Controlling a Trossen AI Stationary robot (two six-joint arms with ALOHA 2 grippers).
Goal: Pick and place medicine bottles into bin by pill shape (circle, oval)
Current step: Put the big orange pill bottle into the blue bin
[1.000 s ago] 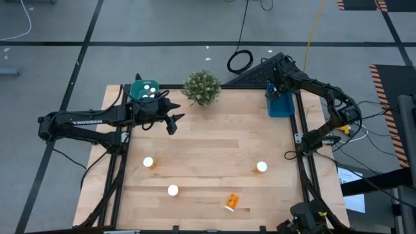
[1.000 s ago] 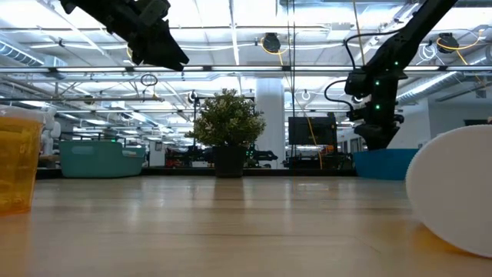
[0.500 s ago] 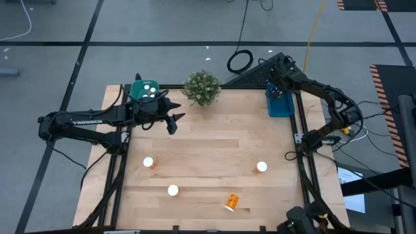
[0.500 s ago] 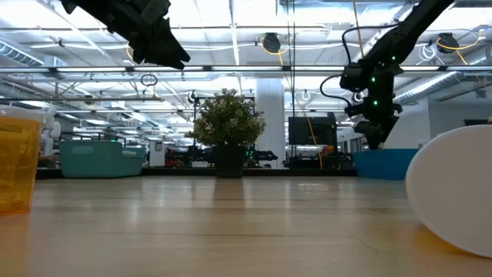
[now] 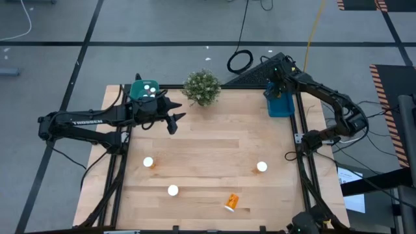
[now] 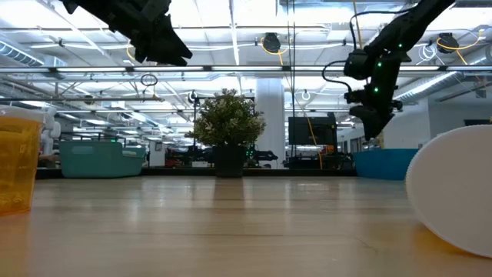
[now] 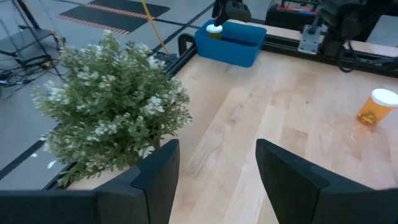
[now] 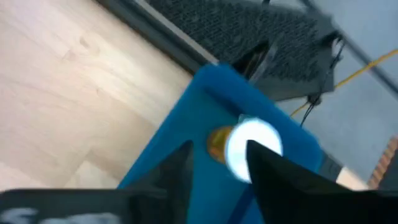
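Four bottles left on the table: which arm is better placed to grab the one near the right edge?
Right: the right gripper hangs open over the blue bin, on that bottle's side.

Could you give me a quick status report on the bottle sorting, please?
Right gripper open above blue bin, one bottle inside. Left gripper open, hanging near teal bin. Four bottles left on table. Nothing in the way.

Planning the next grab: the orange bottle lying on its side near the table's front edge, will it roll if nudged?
Probably. The tipped bottle is cylindrical and lies on smooth bare wood, so a sideways touch could roll it. It looks small and likely light, so it may skid too.
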